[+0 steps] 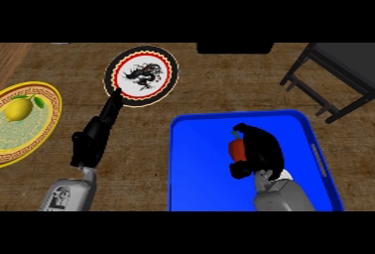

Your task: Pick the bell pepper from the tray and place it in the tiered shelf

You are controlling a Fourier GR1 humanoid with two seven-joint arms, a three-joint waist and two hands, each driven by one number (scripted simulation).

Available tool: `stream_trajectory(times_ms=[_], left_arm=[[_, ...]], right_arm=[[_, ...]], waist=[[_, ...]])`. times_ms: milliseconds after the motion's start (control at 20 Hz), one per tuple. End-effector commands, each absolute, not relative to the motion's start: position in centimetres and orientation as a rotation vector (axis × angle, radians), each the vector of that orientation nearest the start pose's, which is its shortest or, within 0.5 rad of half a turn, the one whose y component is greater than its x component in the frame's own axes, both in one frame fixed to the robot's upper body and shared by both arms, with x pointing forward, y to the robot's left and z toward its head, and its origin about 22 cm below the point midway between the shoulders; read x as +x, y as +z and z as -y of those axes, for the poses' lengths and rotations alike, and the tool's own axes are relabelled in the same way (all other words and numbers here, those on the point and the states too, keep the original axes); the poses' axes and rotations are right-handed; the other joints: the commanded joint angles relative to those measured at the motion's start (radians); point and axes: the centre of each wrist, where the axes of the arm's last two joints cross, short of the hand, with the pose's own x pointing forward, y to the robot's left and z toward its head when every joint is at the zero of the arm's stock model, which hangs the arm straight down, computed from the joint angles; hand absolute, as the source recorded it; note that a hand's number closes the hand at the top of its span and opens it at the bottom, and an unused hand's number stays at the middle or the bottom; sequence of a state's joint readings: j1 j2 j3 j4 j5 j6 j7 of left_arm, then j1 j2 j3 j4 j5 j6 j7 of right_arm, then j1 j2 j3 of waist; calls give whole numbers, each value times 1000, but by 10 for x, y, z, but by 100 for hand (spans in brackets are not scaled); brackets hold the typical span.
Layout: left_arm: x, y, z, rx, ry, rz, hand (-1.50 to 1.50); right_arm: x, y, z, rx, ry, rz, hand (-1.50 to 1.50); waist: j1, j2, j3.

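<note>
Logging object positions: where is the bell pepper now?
In the head view, the bell pepper sits inside the blue tray at right, with the right hand curled round it.

You have a red bell pepper (pixel 236 148) in a bright blue tray (pixel 201 163). At the far left is a yellow lemon (pixel 18 109) on a yellow plate (pixel 40 130) with a brown key-pattern rim. The black plate (pixel 144 74) has a red ring and a black dragon on white. The tiered shelf (pixel 338 74) is black.

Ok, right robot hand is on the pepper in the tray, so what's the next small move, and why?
Probably lift straight up. The right robot hand is curled round the red bell pepper, which sits low inside the blue tray; the tiered shelf stands beyond the tray's far right corner.
</note>
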State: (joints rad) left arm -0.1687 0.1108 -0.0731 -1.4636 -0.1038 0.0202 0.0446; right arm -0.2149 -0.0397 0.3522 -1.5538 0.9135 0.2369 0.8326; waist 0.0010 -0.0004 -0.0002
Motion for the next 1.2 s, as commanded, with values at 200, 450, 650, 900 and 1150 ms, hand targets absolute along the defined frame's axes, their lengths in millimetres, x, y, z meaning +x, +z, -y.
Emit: stream_trajectory(times_ms=[200, 450, 650, 900, 1150], left_arm=[[282, 20, -230, 125, -262, 1577, 0], [287, 26, -236, 135, -258, 1575, 0], [284, 12, -223, 131, -247, 1569, 0], [276, 7, -234, 141, -217, 1549, 0], [270, 9, -241, 159, -201, 1555, 0]], right_arm=[[261, 40, 131, -853, 1019, 931, 150], [253, 43, 128, -837, 982, 984, 150], [239, 46, 192, -707, 1146, 1146, 150], [203, 65, 223, -399, 1464, 1348, 150], [194, 92, 287, -192, 1225, 1603, 150]], waist=[[-1, 0, 0], [-2, 0, 0], [-19, 0, 1], [-62, -14, 4], [-70, -10, 5]])
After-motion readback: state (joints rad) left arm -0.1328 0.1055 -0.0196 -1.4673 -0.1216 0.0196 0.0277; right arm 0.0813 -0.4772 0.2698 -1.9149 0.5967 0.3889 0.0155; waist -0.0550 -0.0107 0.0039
